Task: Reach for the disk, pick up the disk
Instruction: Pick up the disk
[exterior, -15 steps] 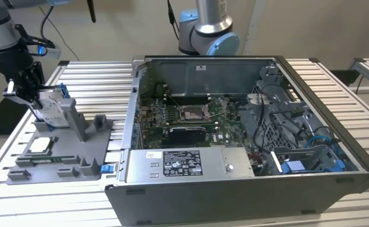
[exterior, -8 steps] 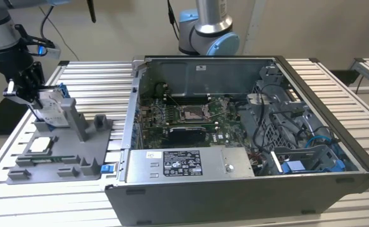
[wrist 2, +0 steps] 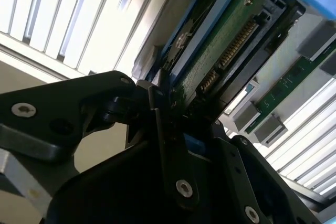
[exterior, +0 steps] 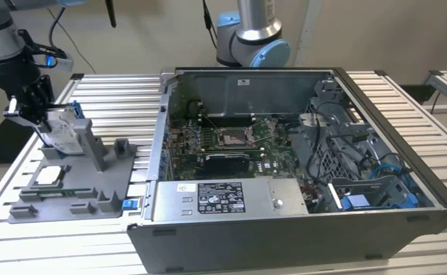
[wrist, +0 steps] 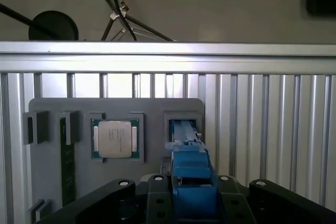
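The disk stands on edge in a slot of the grey fixture tray at the exterior view's left, its blue bracket showing along the top. My gripper comes down on its upper end from above and is shut on the disk. In the first wrist view the blue bracket of the disk sits tight between the two black fingers. The second wrist view shows the disk's green circuit-board side with a finger pressed against it.
A square silver chip and a green memory stick lie in the tray beside the disk. An open computer case stands to the exterior view's right of the tray. Everything rests on a slatted metal table.
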You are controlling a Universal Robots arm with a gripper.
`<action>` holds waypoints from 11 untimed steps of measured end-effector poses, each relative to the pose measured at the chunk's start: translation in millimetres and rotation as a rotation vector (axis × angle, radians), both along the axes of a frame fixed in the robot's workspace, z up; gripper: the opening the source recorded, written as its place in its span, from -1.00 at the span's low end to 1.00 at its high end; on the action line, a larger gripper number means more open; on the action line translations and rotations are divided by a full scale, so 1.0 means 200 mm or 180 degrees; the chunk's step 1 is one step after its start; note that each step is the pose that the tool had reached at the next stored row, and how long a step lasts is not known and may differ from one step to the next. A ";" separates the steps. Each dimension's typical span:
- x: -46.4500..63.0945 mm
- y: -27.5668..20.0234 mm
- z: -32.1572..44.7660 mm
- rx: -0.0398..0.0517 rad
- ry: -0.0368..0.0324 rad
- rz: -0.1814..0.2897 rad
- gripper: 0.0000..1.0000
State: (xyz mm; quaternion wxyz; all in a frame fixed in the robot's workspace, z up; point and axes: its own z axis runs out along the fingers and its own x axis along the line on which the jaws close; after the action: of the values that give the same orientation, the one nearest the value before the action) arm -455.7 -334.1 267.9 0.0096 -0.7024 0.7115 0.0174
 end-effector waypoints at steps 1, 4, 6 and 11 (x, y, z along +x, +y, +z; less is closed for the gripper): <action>0.00 0.000 0.000 -0.0001 0.0000 0.0000 -1.00; 0.00 0.001 0.004 0.0000 -0.0001 0.0000 -1.00; 0.00 0.000 0.018 0.0001 0.0000 0.0000 -1.00; 0.00 0.000 0.088 0.0000 0.0000 0.0000 -1.00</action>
State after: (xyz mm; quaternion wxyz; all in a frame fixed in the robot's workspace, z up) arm -455.7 -334.1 285.6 0.0097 -0.7024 0.7115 0.0174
